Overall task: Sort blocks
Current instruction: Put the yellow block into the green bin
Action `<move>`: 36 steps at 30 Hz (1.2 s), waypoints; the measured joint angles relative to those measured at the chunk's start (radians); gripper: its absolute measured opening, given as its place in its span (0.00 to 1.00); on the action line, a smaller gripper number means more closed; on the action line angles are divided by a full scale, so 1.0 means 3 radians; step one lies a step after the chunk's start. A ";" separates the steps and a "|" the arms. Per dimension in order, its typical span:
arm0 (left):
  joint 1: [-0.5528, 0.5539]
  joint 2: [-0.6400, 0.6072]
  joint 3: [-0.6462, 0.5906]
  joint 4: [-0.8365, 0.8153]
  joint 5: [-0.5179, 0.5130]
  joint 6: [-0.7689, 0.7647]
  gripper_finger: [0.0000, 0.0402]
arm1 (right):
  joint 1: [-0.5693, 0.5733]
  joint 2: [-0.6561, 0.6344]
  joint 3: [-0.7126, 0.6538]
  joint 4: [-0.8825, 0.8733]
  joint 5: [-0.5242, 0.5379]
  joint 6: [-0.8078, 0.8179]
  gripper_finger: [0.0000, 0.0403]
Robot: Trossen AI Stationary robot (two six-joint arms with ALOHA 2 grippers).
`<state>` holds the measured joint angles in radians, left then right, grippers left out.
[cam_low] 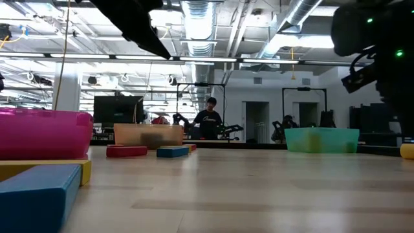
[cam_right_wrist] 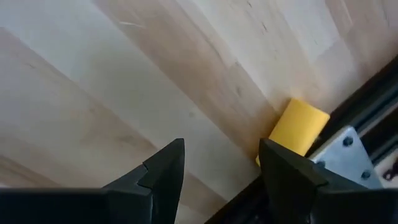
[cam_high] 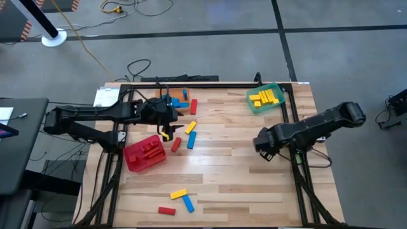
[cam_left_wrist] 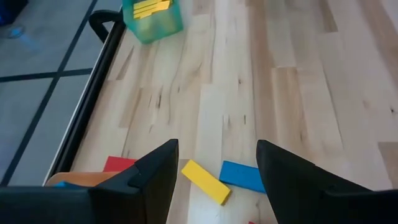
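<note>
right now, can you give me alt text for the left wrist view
The left hand hangs open over a wooden table, above a yellow block and a blue block lying side by side. A green bin of yellow blocks stands farther off.

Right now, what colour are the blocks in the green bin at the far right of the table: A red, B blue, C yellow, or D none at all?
C: in the high view the green bin holds a cluster of yellow blocks and no other colour.
</note>
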<state>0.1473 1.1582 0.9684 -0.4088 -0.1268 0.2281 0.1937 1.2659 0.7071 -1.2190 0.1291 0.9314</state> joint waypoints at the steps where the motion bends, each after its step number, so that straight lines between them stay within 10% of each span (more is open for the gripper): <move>1: -0.0013 -0.0001 0.0000 0.0000 0.0000 -0.0004 0.52 | -0.0063 -0.0001 0.0000 0.0010 0.0000 -0.0105 0.55; 36: -0.0282 0.0000 -0.0004 -0.0023 0.0005 -0.0101 0.52 | -0.2299 -0.0003 -0.0088 0.0082 -0.0252 -0.1560 0.55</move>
<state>0.0628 1.1584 0.9672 -0.4156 -0.1253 0.1978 -0.4960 1.2652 0.6806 -1.1943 0.0536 0.4634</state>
